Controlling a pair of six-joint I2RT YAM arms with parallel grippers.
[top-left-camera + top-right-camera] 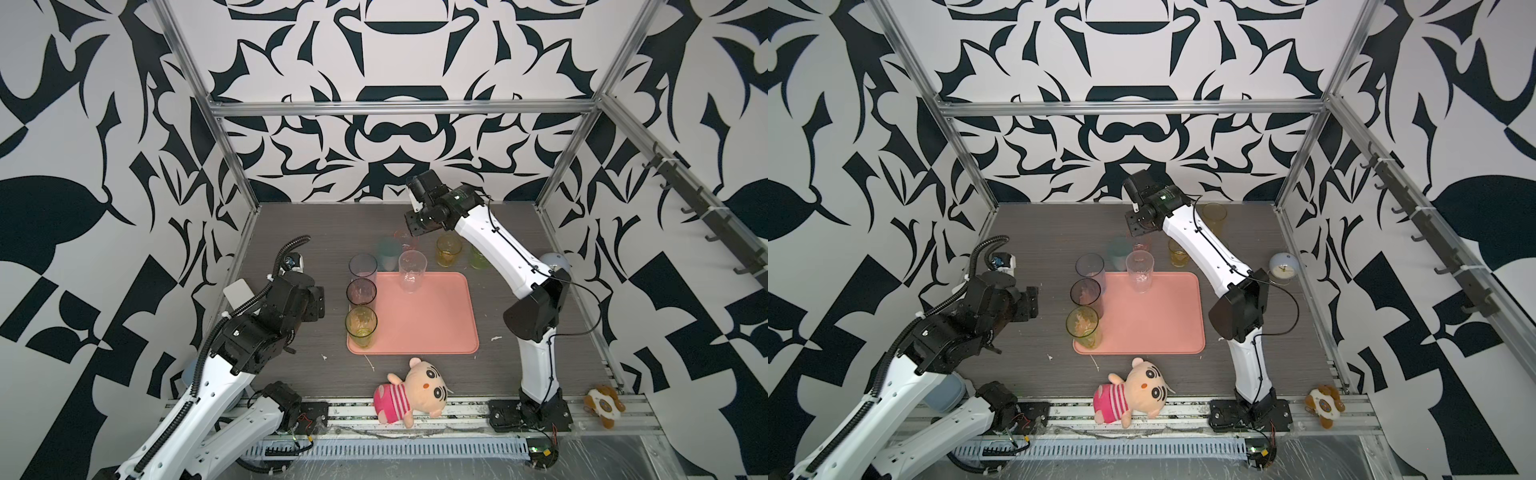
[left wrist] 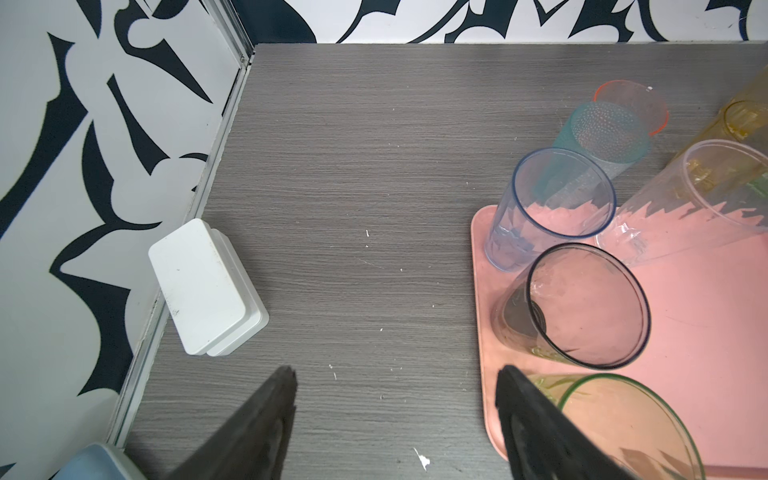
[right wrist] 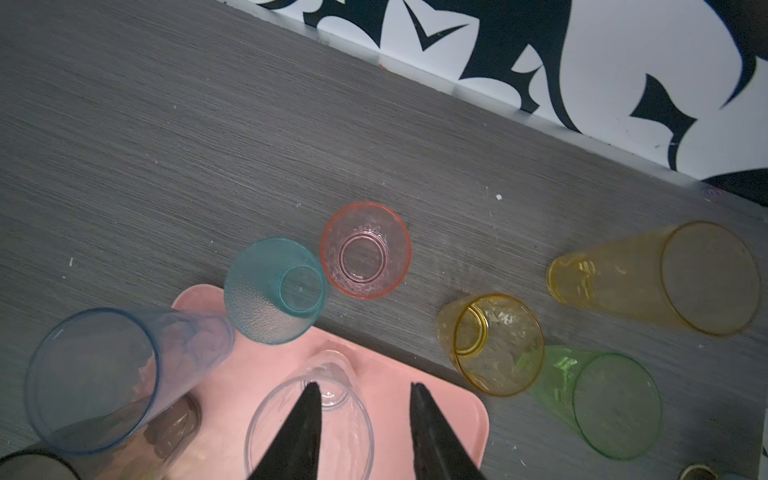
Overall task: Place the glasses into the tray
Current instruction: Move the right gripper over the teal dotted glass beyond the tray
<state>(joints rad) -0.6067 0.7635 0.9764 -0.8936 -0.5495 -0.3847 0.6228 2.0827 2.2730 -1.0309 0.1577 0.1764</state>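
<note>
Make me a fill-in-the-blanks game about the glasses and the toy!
The tray holds ___ glasses.
Closest to the pink glass stands the ___ glass.
The plush doll has a striped shirt coloured ___.
The left gripper has its jaws ___, with nothing between them.

Missing words: four; teal; pink; open.
</note>
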